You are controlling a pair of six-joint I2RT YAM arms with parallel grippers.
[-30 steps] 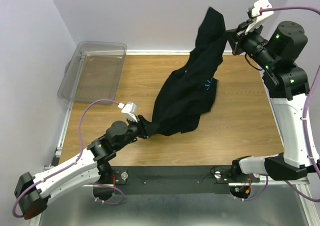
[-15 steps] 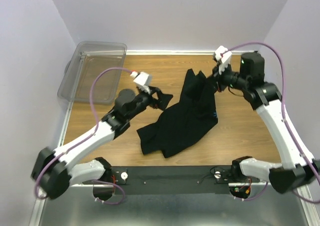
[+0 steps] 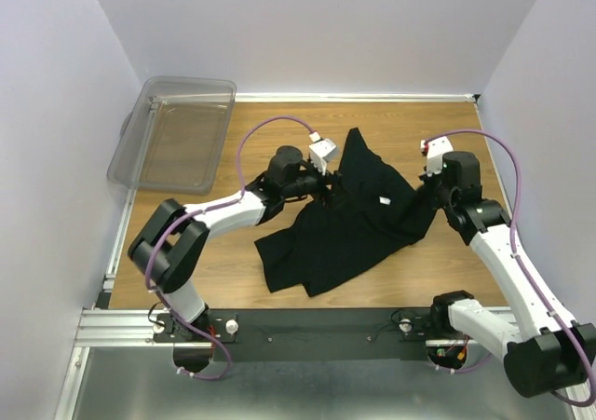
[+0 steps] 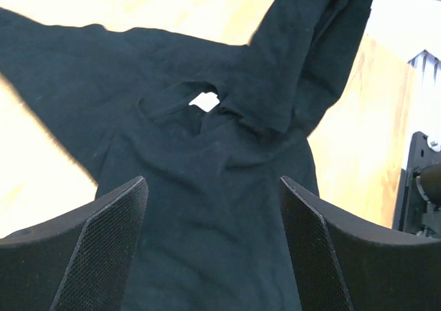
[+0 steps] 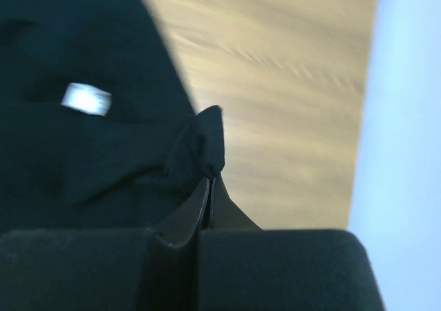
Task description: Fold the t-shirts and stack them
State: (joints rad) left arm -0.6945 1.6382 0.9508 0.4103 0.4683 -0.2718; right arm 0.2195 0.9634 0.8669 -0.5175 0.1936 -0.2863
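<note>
**A:** What is happening to the t-shirt?

**B:** It is now lying rumpled at the middle of the counter, no longer hanging in the air between the two arms as it was a second ago.

**A:** Are the arms letting go?

**B:** The left tool is hovering released just above the collar and its white tag. The right tool is still clenching a fold at the cloth's right edge.

**A:** And the folding?

**B:** It is probably only beginning, since the cloth is still needing to be spread flat.

No legible text, even on the t-shirt tag.
</note>
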